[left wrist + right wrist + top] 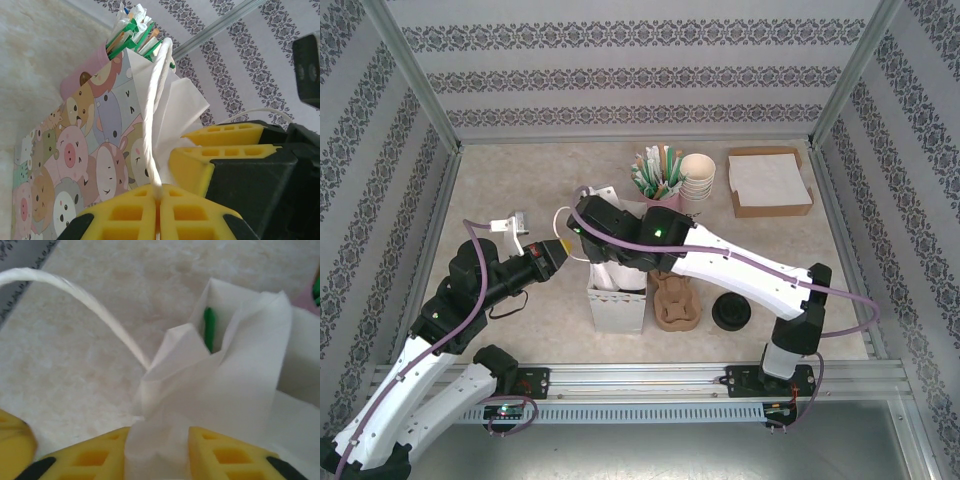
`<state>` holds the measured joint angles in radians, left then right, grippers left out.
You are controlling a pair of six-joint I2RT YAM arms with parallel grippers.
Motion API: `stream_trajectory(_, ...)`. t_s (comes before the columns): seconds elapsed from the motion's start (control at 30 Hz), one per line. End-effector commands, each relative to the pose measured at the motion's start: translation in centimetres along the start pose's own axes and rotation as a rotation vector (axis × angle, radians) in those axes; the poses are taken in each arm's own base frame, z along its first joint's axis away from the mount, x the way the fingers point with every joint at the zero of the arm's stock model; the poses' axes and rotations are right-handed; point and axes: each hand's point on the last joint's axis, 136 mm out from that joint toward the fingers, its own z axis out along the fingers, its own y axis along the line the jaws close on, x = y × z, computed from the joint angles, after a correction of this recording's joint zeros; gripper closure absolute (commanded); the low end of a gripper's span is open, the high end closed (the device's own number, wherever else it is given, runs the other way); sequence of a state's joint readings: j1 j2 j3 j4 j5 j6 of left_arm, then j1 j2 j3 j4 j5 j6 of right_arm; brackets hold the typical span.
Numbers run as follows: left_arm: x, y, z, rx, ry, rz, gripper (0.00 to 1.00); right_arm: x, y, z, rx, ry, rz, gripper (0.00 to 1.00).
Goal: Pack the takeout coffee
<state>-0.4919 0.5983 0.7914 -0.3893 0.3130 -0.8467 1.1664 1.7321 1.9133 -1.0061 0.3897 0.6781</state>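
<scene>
Paper bag stands mid-worktop. It's light & thin-walled, prob. tips easily, so best hold = rope handle. Left tool clamped tight on it. Right tool pinches flimsy napkin at bag mouth.

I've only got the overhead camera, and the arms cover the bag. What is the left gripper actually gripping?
Observer: The left gripper is shut on the white rope handle of the paper bag.
Operator: And the right one?
Observer: The right gripper has a white napkin pinched between its fingers.
Operator: Anything inside?
Observer: A green sliver shows in the white opening behind the napkin; I cannot tell what it is.
</scene>
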Motion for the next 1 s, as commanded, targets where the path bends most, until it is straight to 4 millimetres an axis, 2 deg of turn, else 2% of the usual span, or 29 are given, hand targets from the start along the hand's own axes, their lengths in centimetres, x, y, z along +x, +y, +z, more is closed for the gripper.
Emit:
stream_trajectory(0.0,0.1,-0.6,-0.2,0.015,0.008,-0.004,0.91,-1.3,-2.5,-2.2,0.053,-0.066,0.035,0.76)
stream_trajectory(0.13,0.4,-0.4,0.0,0.011,0.017,-0.009,0.91,-0.9,-4.1,-3.1,0.065,-0.091,0.07,0.8)
stream_trajectory(0.23,0.3,-0.4,0.0,0.01,0.014,-0.009,0.91,-0.2,-5.0,-2.8,0.08,-0.077,0.082,0.87)
stream_trajectory(0.47,0.3,-0.4,-0.1,0.009,0.016,-0.009,0.91,2.9,-4.7,0.7,0.124,0.072,0.038,0.93)
stream_trajectory(0.57,0.2,-0.5,-0.2,0.01,0.011,-0.008,0.91,4.1,-4.3,2.1,0.138,0.13,0.015,0.92)
stream_trajectory(0.73,0.2,-0.5,-0.3,0.009,0.011,-0.008,0.91,5.2,-4.9,3.8,0.213,0.186,-0.029,0.91)
stream_trajectory(0.87,0.2,-0.6,-0.5,0.011,0.007,-0.006,0.91,5.2,-5.1,4.4,0.253,0.212,-0.053,0.9)
stream_trajectory(0.97,0.1,-0.6,-0.6,0.01,0.005,-0.004,0.91,3.9,-4.5,3.5,0.227,0.169,-0.054,0.87)
